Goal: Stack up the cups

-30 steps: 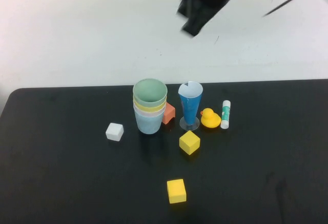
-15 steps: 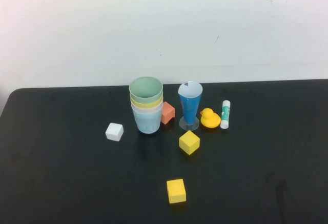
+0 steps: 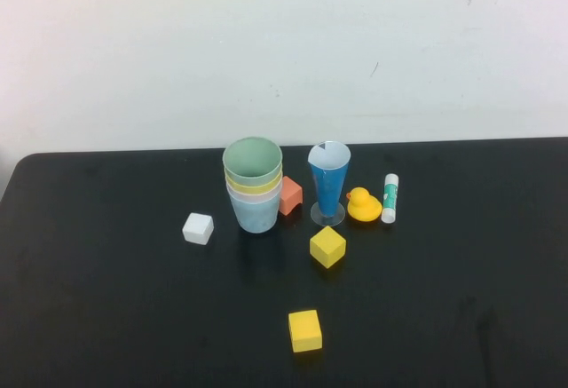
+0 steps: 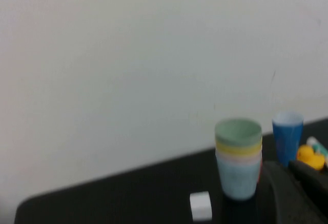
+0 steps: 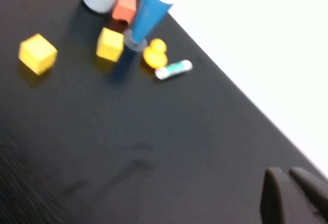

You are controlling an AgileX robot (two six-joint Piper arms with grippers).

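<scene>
The light is bright and even, and the white wall (image 3: 284,51) looks a little overexposed, while the black table (image 3: 106,317) gives only a weak, matte reflection and soft shadows around the stacked cups (image 3: 255,184). The high view is quite sharp. Both wrist views are blurred: the cups (image 4: 238,157) look soft, and the yellow cube (image 5: 38,53) at 9 o'clock is smeared.

On your counter (image 3: 106,299) the four cups (image 3: 255,188) sit nested in one stack, a block (image 3: 198,228) to its left; rightward run another block (image 3: 291,195), cone glass (image 3: 329,184), duck (image 3: 363,205) and tube (image 3: 390,198), two blocks (image 3: 327,247) in front
</scene>
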